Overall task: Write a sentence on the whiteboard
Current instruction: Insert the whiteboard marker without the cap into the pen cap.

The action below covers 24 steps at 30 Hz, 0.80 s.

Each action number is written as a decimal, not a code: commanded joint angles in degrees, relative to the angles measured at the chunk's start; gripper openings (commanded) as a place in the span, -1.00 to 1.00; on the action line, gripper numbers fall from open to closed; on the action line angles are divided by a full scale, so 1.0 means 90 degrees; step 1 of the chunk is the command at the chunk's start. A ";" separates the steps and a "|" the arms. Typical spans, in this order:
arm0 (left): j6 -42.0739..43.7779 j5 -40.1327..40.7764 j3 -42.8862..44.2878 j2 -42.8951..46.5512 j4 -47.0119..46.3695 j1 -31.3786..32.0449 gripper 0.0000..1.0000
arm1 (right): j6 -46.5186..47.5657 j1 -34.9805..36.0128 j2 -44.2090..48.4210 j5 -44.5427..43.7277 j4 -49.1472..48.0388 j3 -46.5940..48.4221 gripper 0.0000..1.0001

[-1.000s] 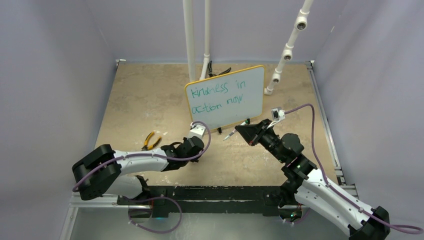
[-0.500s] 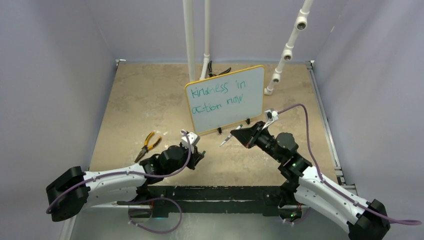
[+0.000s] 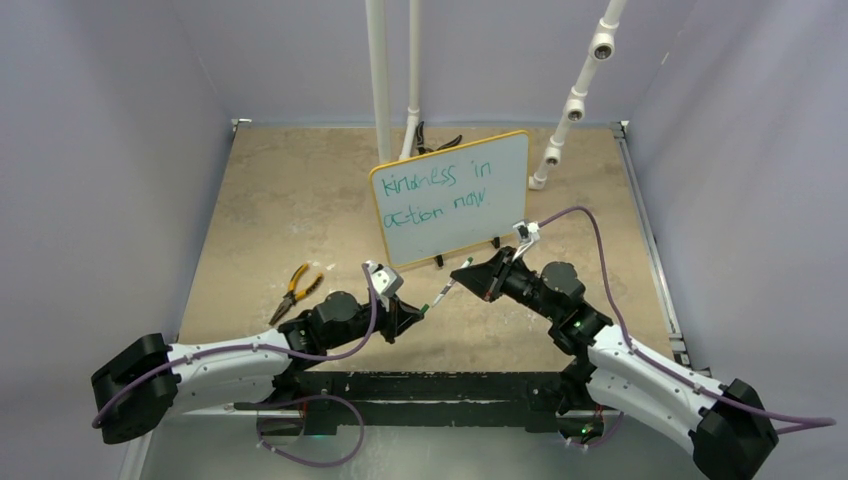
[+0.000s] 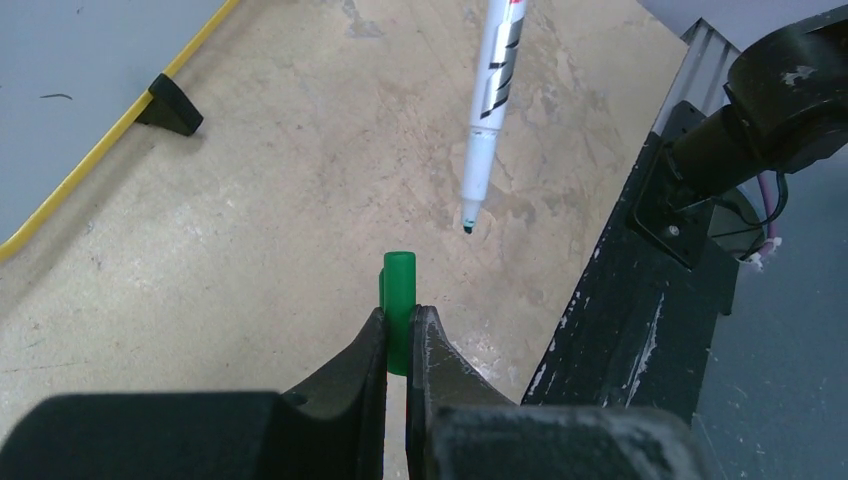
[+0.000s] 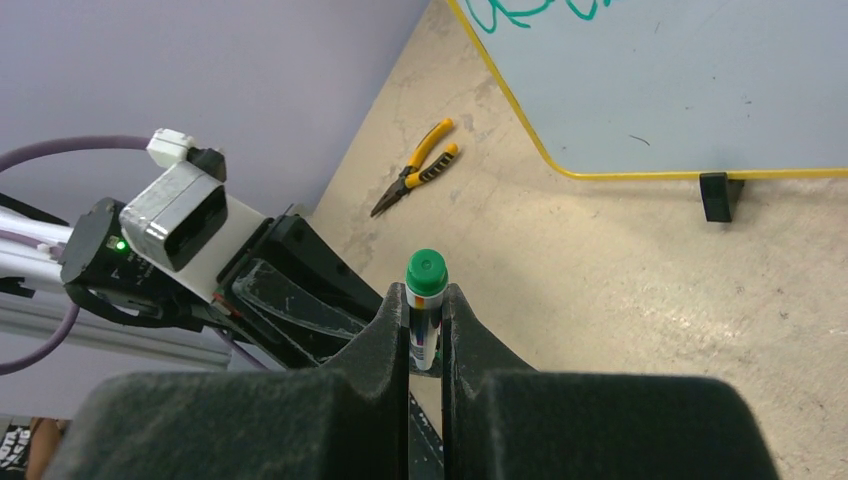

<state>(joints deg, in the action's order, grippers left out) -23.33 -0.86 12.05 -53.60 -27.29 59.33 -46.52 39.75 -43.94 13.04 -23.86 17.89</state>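
Top view: the whiteboard [image 3: 485, 222] stands upright mid-table, showing the sentence [image 3: 437, 187] "kindness in action now" in 2 green lines.

Left wrist view: the left claw [image 4: 398, 325] is closed on a green cap [image 4: 398, 295]. The marker [image 4: 493, 100] tip is near the cap's open end, not touching.

Right wrist view: the right claw [image 5: 425, 305] clamps the marker's barrel.

The writing looks finished and recapping is in hand. Next, the tip must line up with the cap's mouth and push in.

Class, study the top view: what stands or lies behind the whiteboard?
Two white pipes rise behind the whiteboard, and dark tool handles show above its top edge. The board covers the rest of that tool and the table behind it.
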 commanded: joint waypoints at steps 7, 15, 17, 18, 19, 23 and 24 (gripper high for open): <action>0.0022 -0.0331 -0.0059 0.0243 -0.0424 0.0029 -1.00 | -0.0131 0.0008 -0.0200 0.0168 -0.0412 -0.0035 -0.99; 0.0008 -0.0380 -0.0060 0.0293 -0.0444 0.0029 -1.00 | -0.0202 0.0008 -0.0254 0.0175 -0.0534 -0.0073 -0.99; 0.0001 -0.0373 -0.0060 0.0320 -0.0450 0.0029 -1.00 | -0.0202 0.0008 -0.0272 0.0132 -0.0516 -0.0074 -0.99; 0.0002 -0.0373 -0.0060 0.0330 -0.0445 0.0029 -1.00 | -0.0202 0.0006 -0.0287 0.0125 -0.0511 -0.0074 -0.99; 0.0002 -0.0380 -0.0062 0.0336 -0.0458 0.0029 -1.00 | -0.0202 0.0006 -0.0292 0.0124 -0.0513 -0.0074 -0.99; -0.0015 -0.0410 -0.0061 0.0350 -0.0492 0.0029 -1.00 | -0.0202 0.0007 -0.0313 0.0124 -0.0532 -0.0084 -0.99; -0.0028 -0.0425 -0.0068 0.0358 -0.0499 0.0029 -1.00 | -0.0209 0.0007 -0.0313 0.0115 -0.0540 -0.0083 -0.99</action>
<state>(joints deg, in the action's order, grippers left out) -23.35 -3.36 11.97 -51.22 -28.32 59.33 -48.01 39.75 -46.63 13.23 -25.80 17.34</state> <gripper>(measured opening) 0.043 0.085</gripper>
